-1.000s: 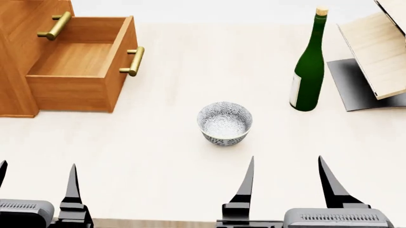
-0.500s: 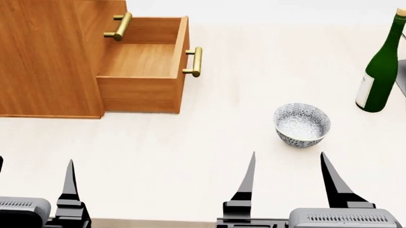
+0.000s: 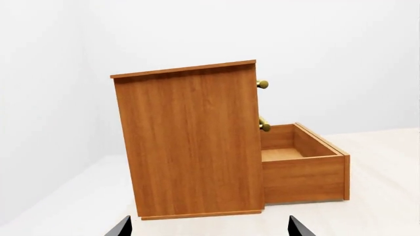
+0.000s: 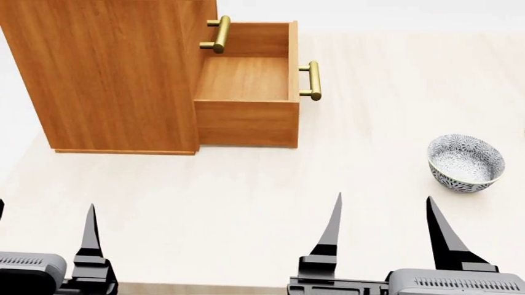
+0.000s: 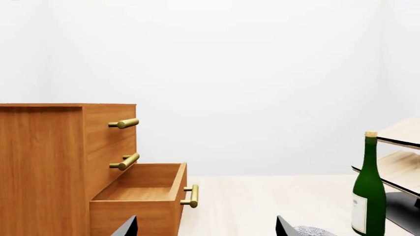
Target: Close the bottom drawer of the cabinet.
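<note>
The cabinet [image 4: 115,74] stands at the far left of the table, an orange-brown wood chest. Its bottom drawer [image 4: 246,92] is pulled out to the right, empty, with a brass bar handle [image 4: 313,80] on its front panel. The drawer also shows in the left wrist view [image 3: 303,167] and the right wrist view [image 5: 141,196]. My left gripper [image 4: 45,236] is open and empty at the near left edge. My right gripper [image 4: 385,236] is open and empty at the near edge, well short of the drawer. Only the fingertips show in both wrist views.
A patterned white bowl [image 4: 465,162] sits on the table to the right of the drawer. A green bottle [image 5: 368,189] and a pale plywood rack [image 5: 400,152] stand further right, seen only in the right wrist view. The upper drawer handles [image 5: 125,123] stick out above the open drawer.
The head view has swung left: cabinet, drawer and bowl have shifted right in frame, and the bottle and rack have left it. Both grippers keep their place and stay open.
</note>
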